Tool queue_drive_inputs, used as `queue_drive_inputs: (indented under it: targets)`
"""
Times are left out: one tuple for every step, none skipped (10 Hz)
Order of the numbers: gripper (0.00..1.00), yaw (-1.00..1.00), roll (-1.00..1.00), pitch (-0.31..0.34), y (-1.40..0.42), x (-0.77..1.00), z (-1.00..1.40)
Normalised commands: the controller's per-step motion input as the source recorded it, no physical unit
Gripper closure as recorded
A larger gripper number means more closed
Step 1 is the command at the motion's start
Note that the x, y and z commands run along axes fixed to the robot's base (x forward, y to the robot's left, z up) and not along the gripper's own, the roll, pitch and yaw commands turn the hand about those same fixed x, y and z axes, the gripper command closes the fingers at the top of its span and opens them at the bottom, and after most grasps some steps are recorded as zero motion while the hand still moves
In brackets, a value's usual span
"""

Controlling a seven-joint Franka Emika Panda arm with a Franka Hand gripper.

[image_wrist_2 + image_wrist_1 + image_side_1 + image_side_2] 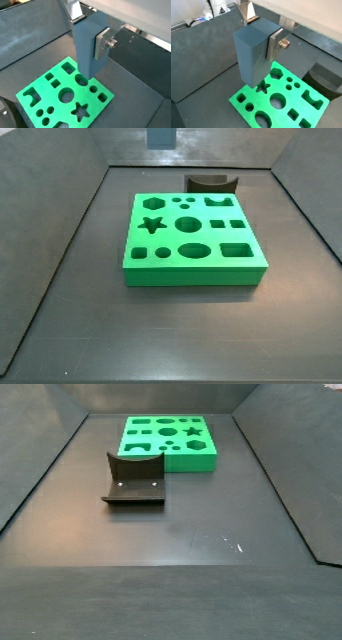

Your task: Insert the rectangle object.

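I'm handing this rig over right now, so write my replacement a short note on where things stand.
Gripper: shut on the blue-grey block, holding it upright above the green board; one silver finger shows on each side.
Green board: flat on the floor, all holes empty in a side view.
Dark curved block: on the floor, apart from the board.
Done: block picked up.
Left: line it up with the rectangular hole and push it in.
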Motion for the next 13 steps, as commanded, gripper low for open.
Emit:
queue_drive_inputs:
  targets:
    - [1.0, -0.2, 0.01, -0.091, 0.04, 1.0, -0.63]
    - [1.0, -0.25, 0.0, -0.06, 0.07, 1.0, -0.5]
    - [1.0, -0.25, 0.0, -0.036, 0.07, 1.0, -0.5]
    - [1.0, -0.24, 0.0, -0.021, 0.06, 1.0, -0.51]
    - [1.0, -0.25, 0.0, -0.019, 0.06, 1.0, -0.45]
    - [1.0, -0.25, 0.0, -0.013, 0.05, 1.0, -0.46]
    - [1.0, -0.23, 0.0, 0.0, 0.01, 1.0, -0.51]
    - [1.0, -0.25, 0.01, 0.0, 0.0, 1.0, -0.58]
    - [1.0, -0.3, 0.05, 0.0, -0.07, 0.9, -0.64]
    - [1.0, -0.28, 0.07, 0.0, -0.17, 0.87, -0.64]
    - [1.0, -0.26, 0.06, 0.0, -0.25, 0.86, -0.59]
    - [1.0, -0.12, 0.06, 0.0, -0.39, 0.9, -0.5]
    - [1.0, -0.04, 0.06, 0.029, -0.47, 0.91, -0.41]
